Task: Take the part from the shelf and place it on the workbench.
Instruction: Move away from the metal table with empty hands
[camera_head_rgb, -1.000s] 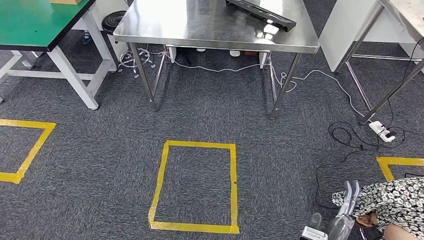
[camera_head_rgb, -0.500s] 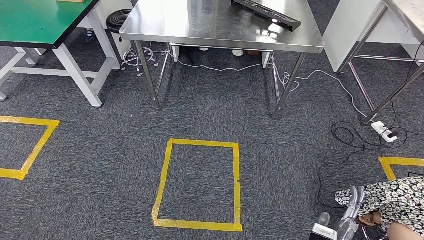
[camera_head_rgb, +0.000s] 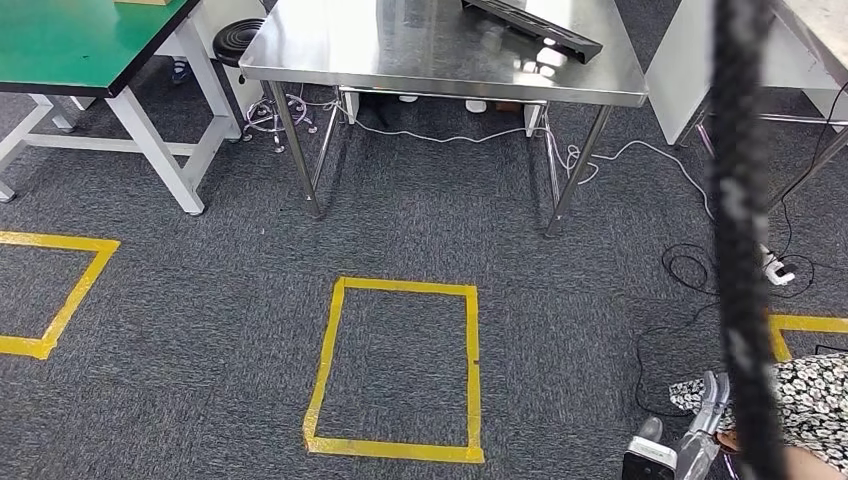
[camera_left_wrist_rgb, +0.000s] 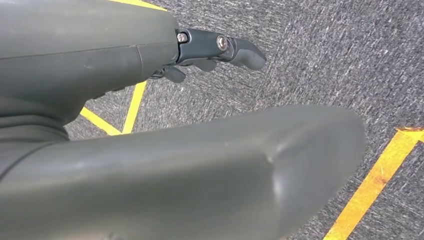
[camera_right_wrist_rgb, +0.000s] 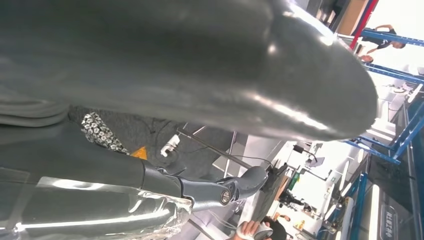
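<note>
My right hand (camera_head_rgb: 685, 445) hangs at the lower right of the head view, over the carpet. It holds nothing; clear plastic (camera_right_wrist_rgb: 100, 215) wraps the hand itself, and the white box on it is its camera. My left hand (camera_left_wrist_rgb: 210, 150) hangs above the carpet with its fingers (camera_left_wrist_rgb: 225, 47) stretched out and nothing in it. The green workbench (camera_head_rgb: 70, 45) stands at the far left. A steel table (camera_head_rgb: 400, 50) stands straight ahead, and a flat black object (camera_head_rgb: 535, 25) lies on it.
A yellow tape rectangle (camera_head_rgb: 330, 360) marks the carpet ahead, with others at the left and right. A thick black braided cable (camera_head_rgb: 740, 250) hangs close to the camera on the right. A person in flowered cloth (camera_head_rgb: 815, 390) is beside my right hand. Cables and a power strip (camera_head_rgb: 775, 268) lie on the floor.
The camera shifted slightly at first, moving the tables and tape right. Since then a black braided cable has swung into the right of the picture. My right hand has hardly moved.
</note>
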